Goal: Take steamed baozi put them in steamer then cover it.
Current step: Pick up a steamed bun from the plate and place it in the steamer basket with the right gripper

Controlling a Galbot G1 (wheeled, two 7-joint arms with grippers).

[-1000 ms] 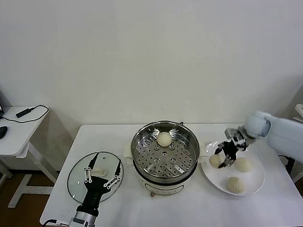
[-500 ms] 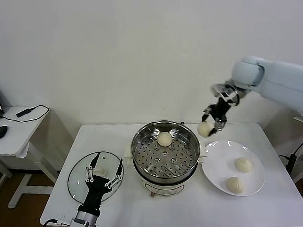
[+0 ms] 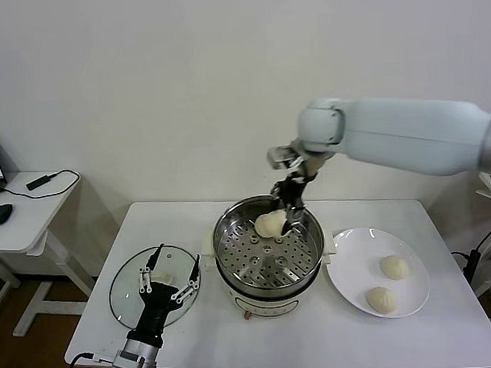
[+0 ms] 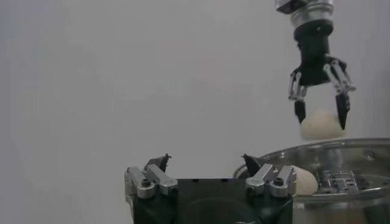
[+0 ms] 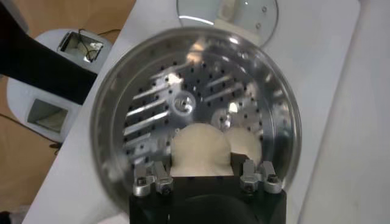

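Observation:
My right gripper (image 3: 284, 221) is shut on a cream-white baozi (image 3: 273, 223) and holds it low over the back of the steamer (image 3: 219, 248). The right wrist view shows this baozi (image 5: 200, 148) between the jaws of the right gripper (image 5: 204, 173), over the perforated tray (image 5: 152, 109). A second baozi (image 5: 245, 142) lies on the tray right beside it. Two more baozi (image 3: 394, 267) (image 3: 382, 298) lie on the white plate (image 3: 345, 277). My left gripper (image 3: 164, 285) is open and empty over the glass lid (image 3: 128, 297).
The lid's white knob (image 3: 159, 277) sits well below the left fingers. The left wrist view shows the right gripper (image 4: 319, 113) with its baozi (image 4: 319, 124) above the steamer rim (image 4: 341, 146). A side table with a mouse (image 3: 0, 213) stands far left.
My right gripper picked a baozi off the plate, lifted it and carried it left, then lowered it over the steamer. The plate went from three baozi to two. The left arm stayed still.

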